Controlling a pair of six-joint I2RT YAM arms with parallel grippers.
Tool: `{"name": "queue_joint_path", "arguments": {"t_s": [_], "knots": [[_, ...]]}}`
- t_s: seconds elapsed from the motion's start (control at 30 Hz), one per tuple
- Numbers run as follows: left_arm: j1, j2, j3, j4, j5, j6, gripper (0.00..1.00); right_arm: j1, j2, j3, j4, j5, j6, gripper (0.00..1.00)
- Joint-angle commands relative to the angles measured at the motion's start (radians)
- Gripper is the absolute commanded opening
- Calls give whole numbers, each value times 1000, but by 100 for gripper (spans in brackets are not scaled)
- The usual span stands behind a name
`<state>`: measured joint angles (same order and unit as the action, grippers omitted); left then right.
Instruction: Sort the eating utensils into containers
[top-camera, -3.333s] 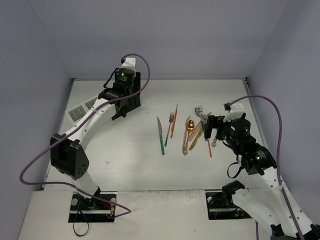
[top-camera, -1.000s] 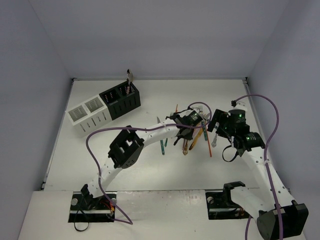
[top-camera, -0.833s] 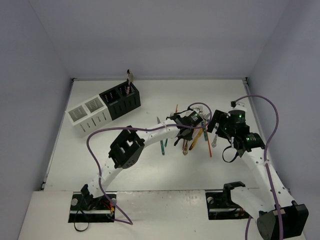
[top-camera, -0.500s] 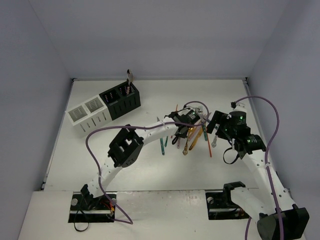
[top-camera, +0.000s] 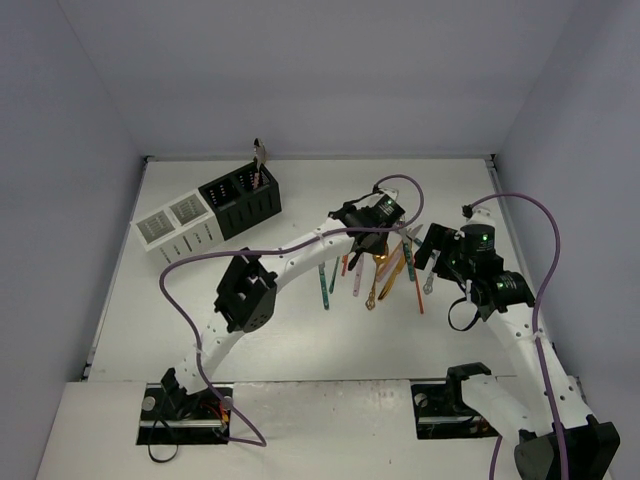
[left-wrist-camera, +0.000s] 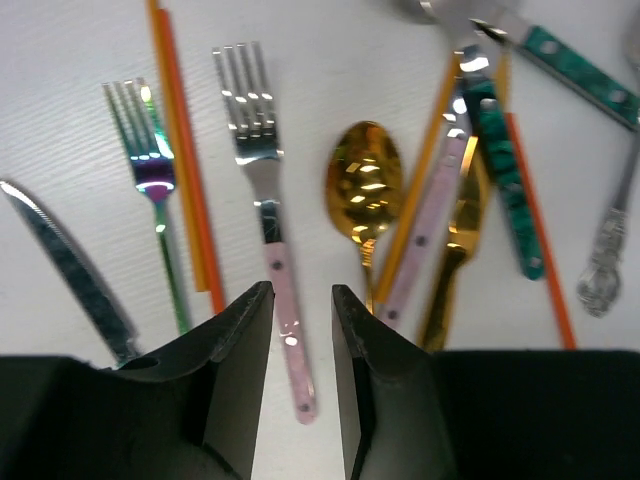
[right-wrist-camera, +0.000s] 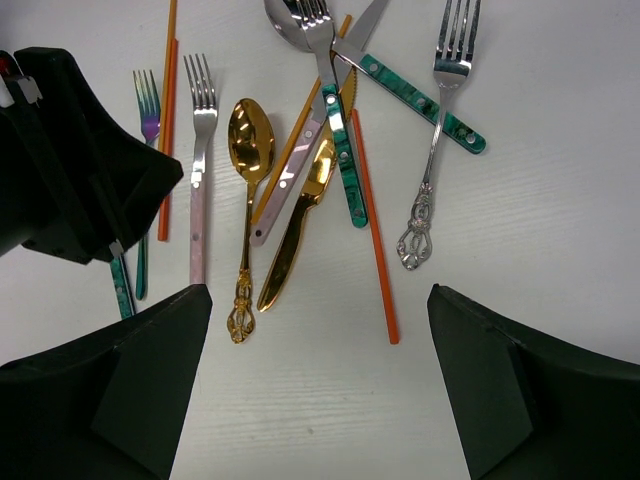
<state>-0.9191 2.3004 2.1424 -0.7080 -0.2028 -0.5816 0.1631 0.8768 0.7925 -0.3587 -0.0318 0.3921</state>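
Reaching far across the table, the left arm stretches out to the spread of utensils. Its tool points down, jaws a narrow gap apart above the handle of the pink-handled fork. That fork lies flat on the table just beside the gold spoon, not clamped. The right arm bends in over the spread's right side, its tool spread wide and holding nothing. The black caddy and white caddy stand side by side at the far left, well apart from the utensils.
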Motion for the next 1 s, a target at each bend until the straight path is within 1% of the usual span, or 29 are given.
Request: {"name": "queue_joint_path", "arguments": {"t_s": [0.0, 0.3, 0.6, 0.8, 0.97], "knots": [[-27, 3, 77, -2, 39, -25, 29, -7, -7, 20, 22, -8, -13, 88], [-29, 89, 137, -4, 69, -26, 30, -8, -4, 22, 18, -10, -15, 88], [-29, 133, 136, -4, 74, -37, 30, -8, -18, 17, 12, -8, -10, 89], [-32, 136, 92, -5, 65, -46, 30, -9, -29, 9, 7, -12, -2, 89], [-35, 106, 0, -6, 39, -54, 30, -8, -35, 3, 5, -13, 2, 89]]}}
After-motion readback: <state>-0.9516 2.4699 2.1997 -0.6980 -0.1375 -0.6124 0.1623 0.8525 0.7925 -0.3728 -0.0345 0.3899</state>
